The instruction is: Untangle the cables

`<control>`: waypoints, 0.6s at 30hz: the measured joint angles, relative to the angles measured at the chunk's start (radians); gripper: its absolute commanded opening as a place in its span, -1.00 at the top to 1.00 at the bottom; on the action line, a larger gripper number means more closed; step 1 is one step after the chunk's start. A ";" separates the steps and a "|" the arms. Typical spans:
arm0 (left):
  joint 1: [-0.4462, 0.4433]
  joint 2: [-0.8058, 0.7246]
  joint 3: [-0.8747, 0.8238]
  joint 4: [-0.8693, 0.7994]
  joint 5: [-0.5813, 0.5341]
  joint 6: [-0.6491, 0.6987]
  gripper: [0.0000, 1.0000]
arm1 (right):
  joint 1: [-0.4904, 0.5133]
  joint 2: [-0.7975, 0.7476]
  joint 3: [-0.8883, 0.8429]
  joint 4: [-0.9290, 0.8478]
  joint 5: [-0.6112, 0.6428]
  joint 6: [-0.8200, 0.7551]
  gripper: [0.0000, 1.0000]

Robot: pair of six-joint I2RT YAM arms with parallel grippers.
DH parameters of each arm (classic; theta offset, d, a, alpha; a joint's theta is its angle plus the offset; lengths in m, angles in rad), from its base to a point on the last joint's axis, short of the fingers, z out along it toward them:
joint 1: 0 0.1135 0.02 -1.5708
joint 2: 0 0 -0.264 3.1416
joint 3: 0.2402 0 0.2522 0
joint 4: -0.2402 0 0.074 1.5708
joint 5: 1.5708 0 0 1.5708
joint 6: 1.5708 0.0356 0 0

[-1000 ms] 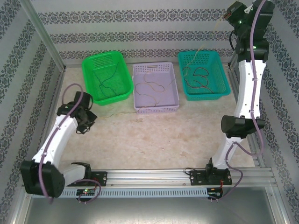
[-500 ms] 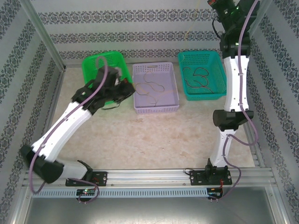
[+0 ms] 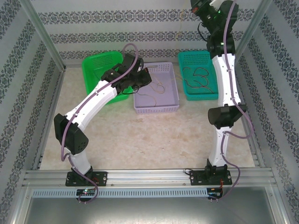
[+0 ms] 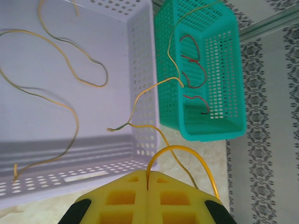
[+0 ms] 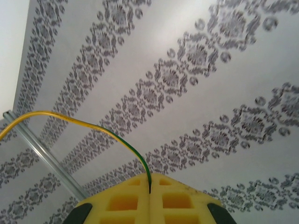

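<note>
Patterned wallpaper backs the right gripper (image 5: 150,184), held high and pinching a thin yellow-green wire (image 5: 93,125). The left gripper (image 4: 148,179) pinches a thin yellow wire (image 4: 182,149) beside the lilac perforated plastic basket (image 4: 140,93). Best practice: separate slowly, keeping strands off basket rims.

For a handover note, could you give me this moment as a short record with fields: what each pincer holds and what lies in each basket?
left pincer: shut on a yellow wire, beside the lilac basket
right pincer: shut on a yellow-green wire, high up by the back wall
lilac basket: loose yellow and green wires
teal basket: red wires
green basket: partly covered by the left arm; contents unclear
</note>
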 measured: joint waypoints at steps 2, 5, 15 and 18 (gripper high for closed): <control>0.000 0.000 0.000 -0.014 -0.009 0.008 1.00 | 0.022 -0.013 -0.032 -0.003 0.000 -0.017 1.00; 0.000 0.000 -0.001 -0.023 -0.012 0.013 1.00 | 0.049 -0.033 -0.076 -0.008 -0.003 -0.045 1.00; 0.000 0.033 -0.098 -0.026 0.010 0.013 1.00 | 0.120 -0.154 -0.352 -0.024 0.021 -0.140 1.00; 0.000 0.074 -0.098 -0.026 0.012 0.019 1.00 | 0.136 -0.189 -0.454 -0.024 0.043 -0.167 1.00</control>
